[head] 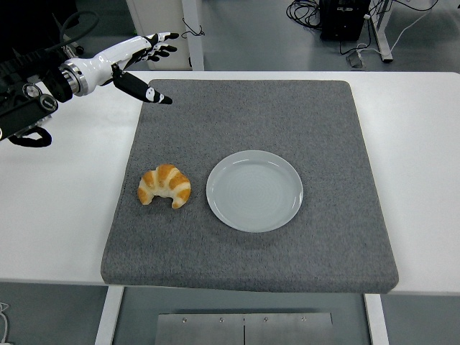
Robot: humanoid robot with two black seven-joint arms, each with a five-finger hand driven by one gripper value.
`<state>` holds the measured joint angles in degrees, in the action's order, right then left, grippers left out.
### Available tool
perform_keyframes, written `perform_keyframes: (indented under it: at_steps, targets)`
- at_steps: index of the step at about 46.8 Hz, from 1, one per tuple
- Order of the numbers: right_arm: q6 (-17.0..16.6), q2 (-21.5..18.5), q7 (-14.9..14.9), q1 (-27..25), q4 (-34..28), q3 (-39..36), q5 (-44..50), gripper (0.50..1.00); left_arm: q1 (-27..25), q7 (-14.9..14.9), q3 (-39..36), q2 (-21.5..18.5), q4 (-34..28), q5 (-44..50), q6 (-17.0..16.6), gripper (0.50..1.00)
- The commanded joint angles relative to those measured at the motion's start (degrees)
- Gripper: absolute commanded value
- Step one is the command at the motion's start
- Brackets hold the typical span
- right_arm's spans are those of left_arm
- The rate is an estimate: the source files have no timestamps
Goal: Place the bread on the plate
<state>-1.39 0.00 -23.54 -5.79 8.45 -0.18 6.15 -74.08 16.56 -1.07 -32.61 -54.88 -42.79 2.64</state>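
Reaching with my left hand (136,61) spread and empty, I judge the bread (165,185) below it light and flaky, best pinched gently across its thick middle.

Croissant (165,185) just left of plate (254,190) — both on mat (251,115).

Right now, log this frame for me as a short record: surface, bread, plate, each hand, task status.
surface: white table with a grey mat on it
bread: croissant lying on the mat, just left of the plate, not touching it
plate: pale round plate, empty, near the mat's middle
left hand: left hand above the mat's far left corner, fingers spread, holding nothing
right hand: not in view
task status: bread not yet on the plate
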Motion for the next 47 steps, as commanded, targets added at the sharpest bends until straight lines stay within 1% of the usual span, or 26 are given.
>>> perform_keyframes:
  at_steps: [1,4,10,15,17,23,27,30,32,41,47]
  targets:
    - [0.0,0.0,0.0,-0.1,0.0,0.0,0.0,1.0,-0.7,-1.0,0.1,-2.2,-3.9,-1.3,0.0,0.946]
    - [0.0,0.0,0.1,0.0,0.1,0.0,0.0,1.0,-1.5,-1.6,0.0,-3.2,-5.8,-1.5,0.0,0.951]
    - [0.1,0.0,0.1,0.0,0.0,0.0,0.0,1.0,-2.1,-1.9,0.0,-5.4,-8.9,-1.6,-0.1,0.96]
    - [0.0,0.0,0.0,0.0,0.0,0.0,0.0,1.0,-2.0,-3.7,-0.1,-6.5,-12.3,-1.6,-1.3,0.969]
    - [0.0,0.0,0.0,0.0,0.0,0.0,0.0,1.0,-2.0,-3.9,-0.8,-7.3,-13.5,-1.7,-1.4,0.969]
    - [0.0,0.0,0.1,0.0,0.0,0.0,0.0,1.0,-3.8,-3.7,-4.9,-9.5,-16.0,-3.4,-1.9,0.971]
    - [0.0,0.0,0.0,0.0,0.0,0.0,0.0,1.0,-5.0,-3.3,-5.9,-11.5,-18.3,-5.8,-1.9,0.969]
    - [0.0,0.0,0.0,0.0,0.0,0.0,0.0,1.0,-5.3,-3.0,-6.3,-13.8,-20.2,-7.6,-1.9,0.971]
    - [0.0,0.0,0.1,-0.1,0.0,0.0,0.0,1.0,-5.4,-3.0,-6.3,-14.6,-21.0,-8.6,-1.8,0.971]
    - [0.0,0.0,0.0,-0.1,0.0,0.0,0.0,1.0,-5.2,-2.9,-7.5,-16.0,-21.8,-12.8,-1.8,0.971]
    - [0.0,0.0,0.1,0.0,0.0,0.0,0.0,1.0,-5.4,-2.8,-8.7,-17.0,-25.1,-13.6,-1.9,0.971]
